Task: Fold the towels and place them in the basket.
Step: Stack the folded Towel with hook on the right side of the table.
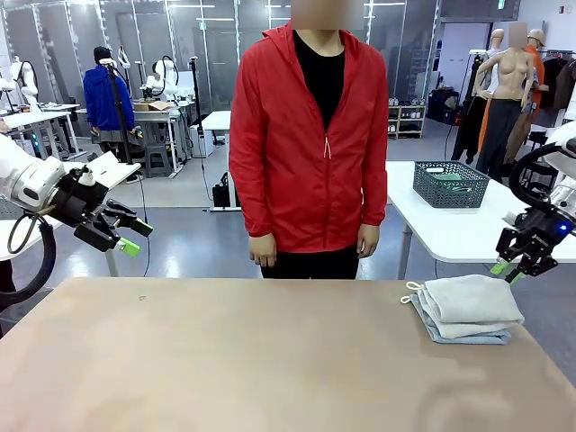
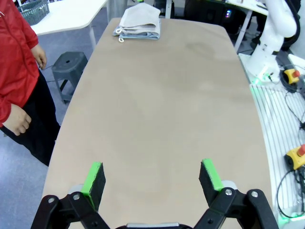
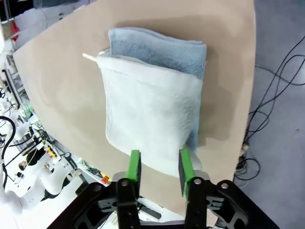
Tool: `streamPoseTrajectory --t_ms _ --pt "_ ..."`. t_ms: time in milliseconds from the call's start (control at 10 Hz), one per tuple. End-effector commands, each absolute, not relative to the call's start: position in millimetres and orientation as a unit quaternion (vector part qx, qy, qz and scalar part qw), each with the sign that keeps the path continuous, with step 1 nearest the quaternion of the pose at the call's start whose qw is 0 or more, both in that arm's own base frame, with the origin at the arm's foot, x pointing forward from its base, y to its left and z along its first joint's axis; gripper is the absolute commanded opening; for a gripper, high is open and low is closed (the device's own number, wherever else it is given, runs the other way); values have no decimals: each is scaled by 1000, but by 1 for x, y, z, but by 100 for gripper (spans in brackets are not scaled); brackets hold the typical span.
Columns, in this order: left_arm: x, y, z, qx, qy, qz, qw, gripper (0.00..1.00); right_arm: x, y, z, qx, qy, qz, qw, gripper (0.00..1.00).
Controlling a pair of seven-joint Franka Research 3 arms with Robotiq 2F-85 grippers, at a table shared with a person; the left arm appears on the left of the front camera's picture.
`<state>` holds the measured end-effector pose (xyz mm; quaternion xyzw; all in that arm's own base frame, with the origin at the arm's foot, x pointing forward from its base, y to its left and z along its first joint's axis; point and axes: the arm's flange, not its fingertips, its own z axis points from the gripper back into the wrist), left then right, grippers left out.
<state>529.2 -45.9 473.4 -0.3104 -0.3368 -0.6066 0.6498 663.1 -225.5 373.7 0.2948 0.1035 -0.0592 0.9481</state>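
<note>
Two folded towels lie stacked near the table's right edge, the cream-white towel on top of the pale blue-grey towel, whose white loop sticks out to the left. My right gripper hovers just above and behind the stack, its jaws apart and nothing between them. In the right wrist view the cream towel covers most of the blue towel beneath the right gripper. My left gripper hangs open above the table's left side, far from the towels. The basket stands on a white table behind.
A person in a red jacket stands at the far edge of the tan table, hands down at the sides. The left wrist view shows the left gripper over bare tabletop and a grey stool beside the table.
</note>
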Motion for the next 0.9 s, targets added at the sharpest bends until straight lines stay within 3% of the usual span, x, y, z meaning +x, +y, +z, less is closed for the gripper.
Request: streamPoseTrajectory --t_ms 0,100,200,400,800 --pt "529 -46 474 -311 -337 -606 650 100 660 -218 394 257 92 -55 960 83" --pt "529 -46 474 -311 -337 -606 650 100 654 -211 413 243 94 -56 964 55" --pt "529 -46 474 -311 -337 -606 650 100 643 -199 438 221 88 -61 969 100" --pt "529 -46 474 -311 -337 -606 650 100 597 -144 510 155 54 -83 983 100" --pt "529 -46 474 -311 -337 -606 650 100 467 -39 616 83 -130 -91 984 100"
